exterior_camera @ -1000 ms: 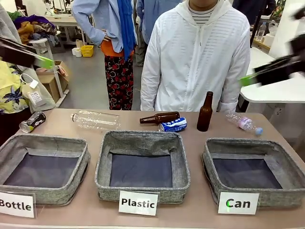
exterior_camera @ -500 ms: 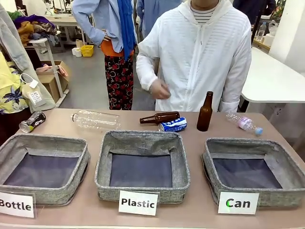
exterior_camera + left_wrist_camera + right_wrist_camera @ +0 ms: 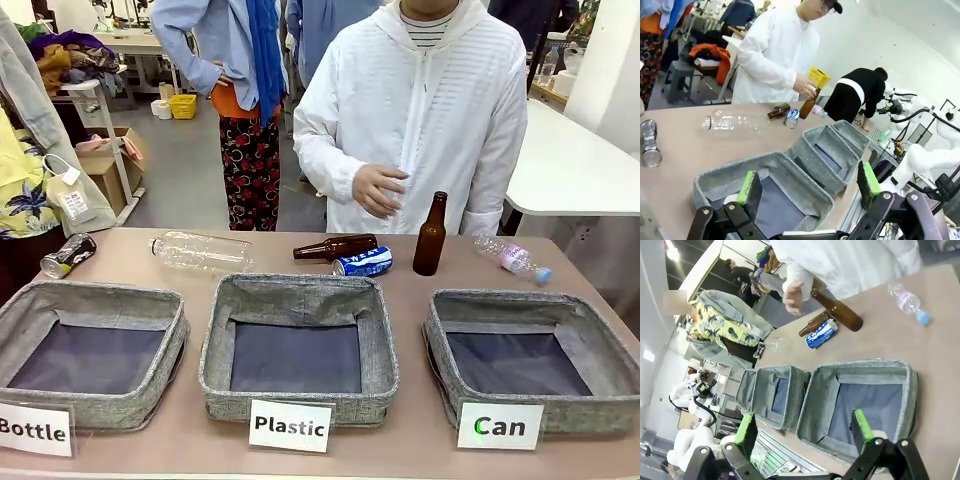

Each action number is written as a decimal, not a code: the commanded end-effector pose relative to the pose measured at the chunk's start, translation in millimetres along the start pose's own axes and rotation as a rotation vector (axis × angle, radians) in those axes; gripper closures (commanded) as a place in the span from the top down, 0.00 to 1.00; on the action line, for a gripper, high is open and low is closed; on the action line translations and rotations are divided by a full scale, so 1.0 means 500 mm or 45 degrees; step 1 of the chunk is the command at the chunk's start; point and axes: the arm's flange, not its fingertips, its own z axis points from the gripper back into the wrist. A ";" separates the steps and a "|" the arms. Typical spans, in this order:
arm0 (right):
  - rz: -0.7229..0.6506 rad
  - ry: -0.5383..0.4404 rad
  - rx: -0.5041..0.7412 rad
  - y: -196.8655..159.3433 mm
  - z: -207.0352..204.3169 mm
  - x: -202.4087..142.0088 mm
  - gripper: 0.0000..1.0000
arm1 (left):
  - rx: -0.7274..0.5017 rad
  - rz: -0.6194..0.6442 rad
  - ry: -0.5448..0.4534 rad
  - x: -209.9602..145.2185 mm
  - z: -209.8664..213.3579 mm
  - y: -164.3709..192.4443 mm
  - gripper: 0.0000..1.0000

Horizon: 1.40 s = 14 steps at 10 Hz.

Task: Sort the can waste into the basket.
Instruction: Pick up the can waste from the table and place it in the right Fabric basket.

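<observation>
Claws were both found spread wide, with nothing held in them. The left claw was held over the Bottle basket, and the right claw over the near side of the Can basket, which was set at the right end of the table. The blue and white can was laid on its side behind the Plastic basket, just beside the lying brown bottle. The black can was laid at the far left, well apart from the Can basket. A person's hand was held above the table, near the upright brown bottle.
</observation>
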 end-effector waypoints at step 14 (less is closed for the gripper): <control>0.035 -0.012 0.010 0.001 0.009 -0.001 1.00 | 1.375 -0.050 1.302 0.235 -0.392 0.029 1.00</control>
